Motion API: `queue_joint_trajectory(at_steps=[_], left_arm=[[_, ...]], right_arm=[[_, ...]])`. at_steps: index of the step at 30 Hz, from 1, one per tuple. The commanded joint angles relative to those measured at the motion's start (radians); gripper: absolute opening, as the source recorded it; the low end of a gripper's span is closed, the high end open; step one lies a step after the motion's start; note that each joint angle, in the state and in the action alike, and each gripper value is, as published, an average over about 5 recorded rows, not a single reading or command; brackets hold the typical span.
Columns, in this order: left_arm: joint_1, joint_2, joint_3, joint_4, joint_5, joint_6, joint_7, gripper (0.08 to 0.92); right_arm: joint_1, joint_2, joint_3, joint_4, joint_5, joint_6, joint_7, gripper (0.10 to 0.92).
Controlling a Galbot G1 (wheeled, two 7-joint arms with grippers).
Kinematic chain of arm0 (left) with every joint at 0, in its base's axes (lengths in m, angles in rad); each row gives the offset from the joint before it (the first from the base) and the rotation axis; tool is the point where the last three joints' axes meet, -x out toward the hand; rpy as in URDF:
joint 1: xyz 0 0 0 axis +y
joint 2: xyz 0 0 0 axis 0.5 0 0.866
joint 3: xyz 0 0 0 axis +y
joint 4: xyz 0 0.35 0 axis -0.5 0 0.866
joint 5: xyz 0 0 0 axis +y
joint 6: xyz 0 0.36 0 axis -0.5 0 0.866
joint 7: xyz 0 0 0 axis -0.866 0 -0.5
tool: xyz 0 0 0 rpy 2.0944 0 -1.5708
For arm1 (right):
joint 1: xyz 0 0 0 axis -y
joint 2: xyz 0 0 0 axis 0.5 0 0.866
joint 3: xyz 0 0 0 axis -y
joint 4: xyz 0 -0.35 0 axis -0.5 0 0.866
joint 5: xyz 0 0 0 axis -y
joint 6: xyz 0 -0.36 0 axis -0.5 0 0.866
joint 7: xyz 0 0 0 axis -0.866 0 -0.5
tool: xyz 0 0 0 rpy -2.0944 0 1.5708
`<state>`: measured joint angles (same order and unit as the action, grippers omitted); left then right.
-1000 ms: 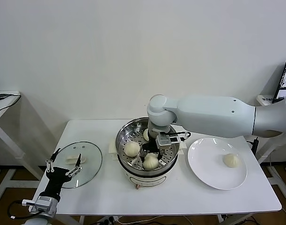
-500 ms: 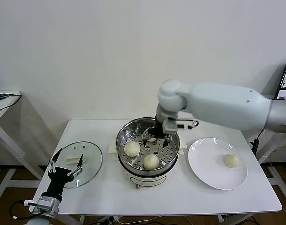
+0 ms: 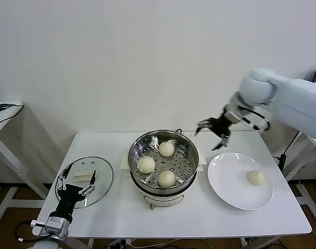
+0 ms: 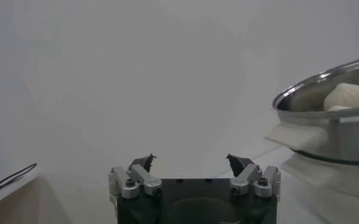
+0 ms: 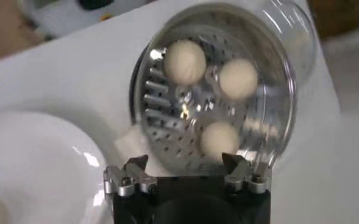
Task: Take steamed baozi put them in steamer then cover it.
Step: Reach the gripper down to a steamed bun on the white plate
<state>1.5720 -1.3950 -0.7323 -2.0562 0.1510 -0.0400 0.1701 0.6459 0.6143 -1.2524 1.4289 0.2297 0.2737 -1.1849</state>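
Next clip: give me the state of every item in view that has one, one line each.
steamer: uncovered, three baozi on its perforated tray
fourth baozi: on the white plate, not yet moved
glass lid: off the steamer, flat on the table
right gripper: open, empty, in the air between steamer and plate
left gripper: open, empty, at the lid's near edge

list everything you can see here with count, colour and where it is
baozi in steamer: 3, off-white, on the perforated tray
baozi on plate: 1, off-white, right part of the plate
steamer: 1, steel with white base, table centre
plate: 1, white, right of steamer
lid: 1, glass with white handle, left of steamer
table: 1, white
left gripper: open, over the lid's near edge
right gripper: open, empty, above the gap between steamer and plate
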Motion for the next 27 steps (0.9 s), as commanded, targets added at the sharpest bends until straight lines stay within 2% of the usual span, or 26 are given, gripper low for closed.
queue_joint_trajectory(at_steps=[1,10,18,27], left_arm=[[-0.001,-0.001,0.011,-0.002,0.003,0.002,-0.001,0.823],[0.004,-0.004,0.013,0.003,0.005,-0.004,-0.001,0.823],[0.007,-0.008,0.017,-0.004,0.006,-0.003,-0.003,0.823],[0.007,-0.010,0.017,-0.001,0.009,-0.004,-0.004,0.823]], right_arm=[[-0.179,-0.258,0.107,-0.014,0.008,-0.279,-0.056,0.823],[-0.521,-0.213,0.404,-0.191,-0.211,-0.285,-0.052,0.823],[-0.698,-0.130,0.580,-0.295,-0.379,-0.272,-0.016,0.823],[-0.747,-0.073,0.649,-0.353,-0.458,-0.255,0.031,0.823]])
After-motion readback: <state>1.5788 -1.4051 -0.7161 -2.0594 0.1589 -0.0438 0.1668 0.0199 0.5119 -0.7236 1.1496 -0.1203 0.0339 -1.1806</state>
